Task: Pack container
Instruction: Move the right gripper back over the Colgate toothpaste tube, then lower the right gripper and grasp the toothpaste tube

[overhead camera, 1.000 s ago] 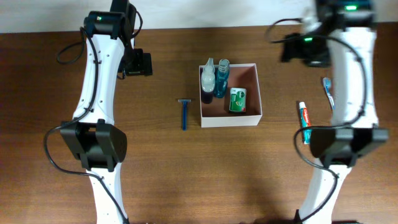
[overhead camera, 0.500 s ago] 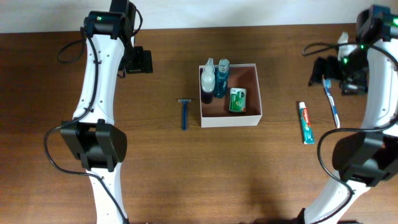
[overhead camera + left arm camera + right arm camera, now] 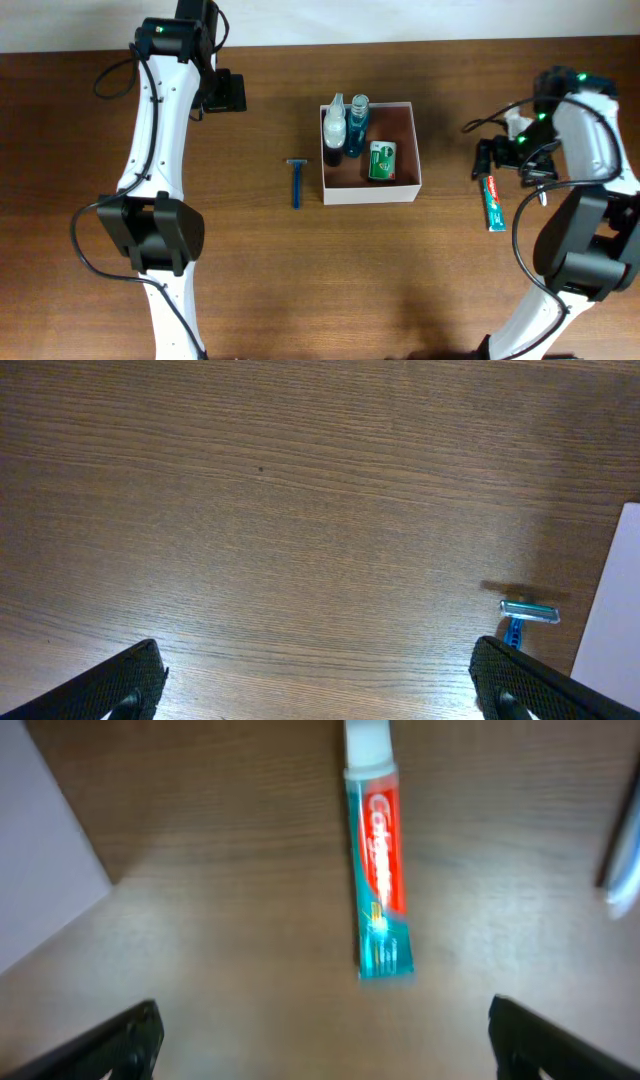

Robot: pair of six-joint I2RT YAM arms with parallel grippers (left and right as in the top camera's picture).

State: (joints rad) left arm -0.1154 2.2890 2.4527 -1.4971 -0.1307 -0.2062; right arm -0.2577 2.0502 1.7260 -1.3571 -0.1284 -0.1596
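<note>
The toothpaste tube (image 3: 378, 880) lies on the wooden table (image 3: 260, 260), white cap toward the far edge. White lettering on its red band looks like Colgate, though it is blurred. The right gripper (image 3: 497, 158) hovers over the cap end, fingers spread wide with nothing between them. The left gripper (image 3: 222, 93) hangs above bare wood at the far left, equally wide apart and empty. The container (image 3: 370, 192) sits mid-table between the arms, holding a white spray bottle (image 3: 335, 118), a blue bottle (image 3: 357, 128) and a green packet (image 3: 382, 160) whose print is unreadable. A blue razor (image 3: 296, 184) lies just left of the container.
</note>
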